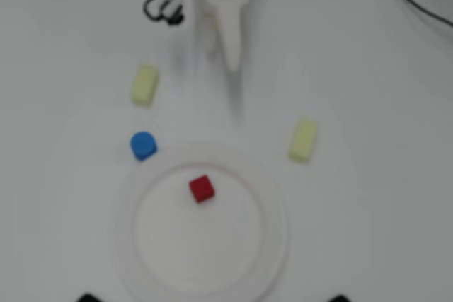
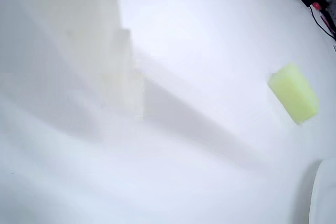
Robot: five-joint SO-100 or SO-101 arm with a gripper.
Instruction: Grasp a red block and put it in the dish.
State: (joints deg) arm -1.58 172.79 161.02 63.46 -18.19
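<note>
From the overhead view, the red block (image 1: 202, 189) sits inside the dish (image 1: 272, 245), on its flat floor toward the upper part, clear of the ribbed rim. The gripper (image 1: 231, 61) is up near the top, well apart from the dish, its white fingers reading as one narrow wedge with nothing between them; blur keeps me from saying whether they are parted or closed. A blue cylinder (image 1: 143, 145) stands just outside the rim, with a pale yellow block (image 1: 145, 84) and a second yellow block (image 1: 304, 139) on the table.

In the wrist view, a white finger (image 2: 123, 72) fills the left, holding nothing; one yellow block (image 2: 294, 93) lies right, and the dish edge (image 2: 325, 195) peeks in.

The placing looks done, I'd say; pulling away should stay high and clear of the nearby yellow block.
</note>
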